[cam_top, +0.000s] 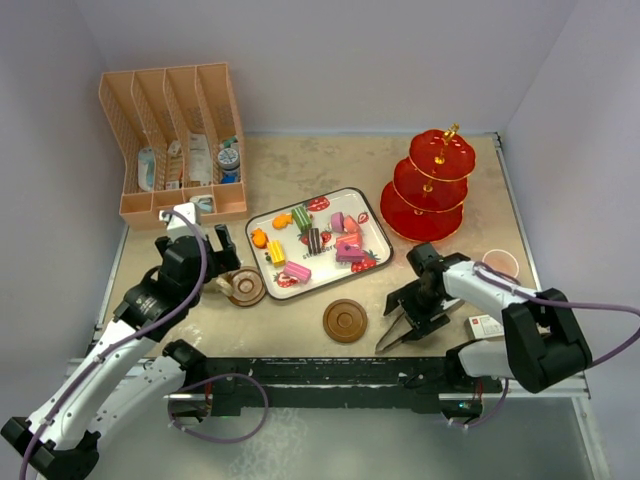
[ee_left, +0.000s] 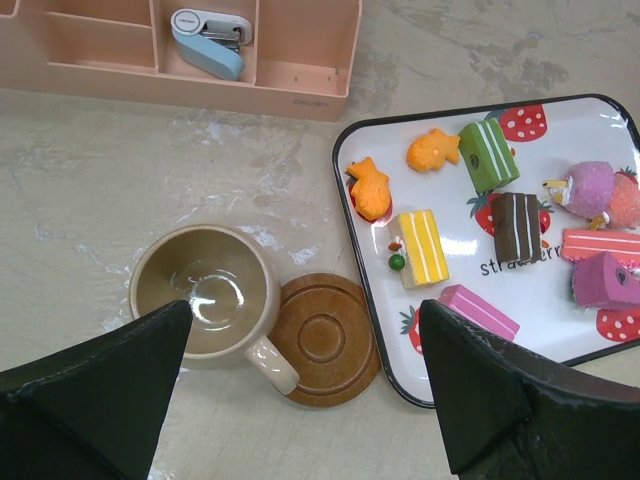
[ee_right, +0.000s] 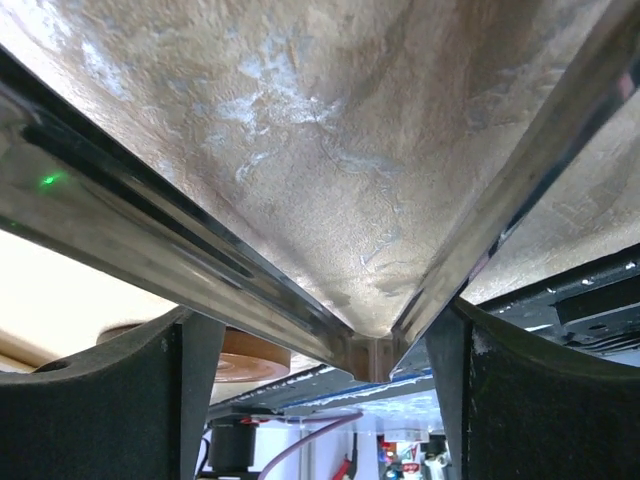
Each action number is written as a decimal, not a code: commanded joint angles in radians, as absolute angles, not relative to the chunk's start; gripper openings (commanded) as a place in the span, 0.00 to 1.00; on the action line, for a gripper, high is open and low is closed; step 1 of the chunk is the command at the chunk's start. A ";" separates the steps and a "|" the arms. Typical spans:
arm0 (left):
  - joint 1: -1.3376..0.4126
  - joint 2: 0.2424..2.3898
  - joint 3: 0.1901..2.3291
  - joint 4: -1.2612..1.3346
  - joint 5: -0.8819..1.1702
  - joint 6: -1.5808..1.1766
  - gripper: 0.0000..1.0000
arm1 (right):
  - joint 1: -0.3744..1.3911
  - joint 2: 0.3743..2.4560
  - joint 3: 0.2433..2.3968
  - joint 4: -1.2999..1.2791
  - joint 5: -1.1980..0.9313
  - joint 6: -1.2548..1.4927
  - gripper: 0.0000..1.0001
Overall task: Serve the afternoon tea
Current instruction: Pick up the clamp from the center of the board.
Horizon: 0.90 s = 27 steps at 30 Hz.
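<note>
The left gripper [ee_left: 305, 320] hangs with its jaws spread wide and nothing between them, well above the tan mug [ee_left: 205, 290] and a brown saucer [ee_left: 325, 335]. The mug stands upright on the table [cam_top: 300, 170] beside that saucer, not on it, with its handle lying over the saucer's rim. Right next to the saucer sits the white tray [ee_left: 590, 135] holding the toy cakes [ee_left: 420, 247], among them two orange fish shapes, a green slice, a brown slice and pink pieces. The second saucer [cam_top: 345, 320] lies alone near the front edge, between the tray and the right gripper [ee_right: 318, 340]. That gripper holds the metal tongs [ee_right: 150, 240]: the two shiny arms spread in a V from their joint, each pressed against the inner side of a finger. The red three-tier stand [cam_top: 428, 185] is at the back right with bare tiers, and the pink mug [cam_top: 500, 263] stands in front of it near the right edge. The peach rack [cam_top: 170, 110] is at the back left
</note>
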State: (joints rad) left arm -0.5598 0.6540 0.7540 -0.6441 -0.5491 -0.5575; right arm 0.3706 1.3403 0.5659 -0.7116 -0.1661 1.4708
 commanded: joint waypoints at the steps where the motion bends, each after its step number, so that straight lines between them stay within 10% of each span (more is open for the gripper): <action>1: -0.565 0.646 0.754 -0.610 -0.569 -0.566 0.93 | 0.367 1.334 0.510 -0.779 -0.027 1.559 0.77; 16: -0.565 0.638 0.753 -0.606 -0.564 -0.563 0.93 | 0.367 1.244 0.473 -0.747 -0.010 1.578 0.52; 27: -0.565 0.641 0.753 -0.604 -0.555 -0.558 0.93 | 0.367 1.151 0.610 -0.861 0.043 1.456 0.53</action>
State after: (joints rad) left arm -0.5598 0.6476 0.7544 -0.6441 -0.5510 -0.5571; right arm 0.3706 1.1843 0.5350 -0.7673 -0.0418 1.5185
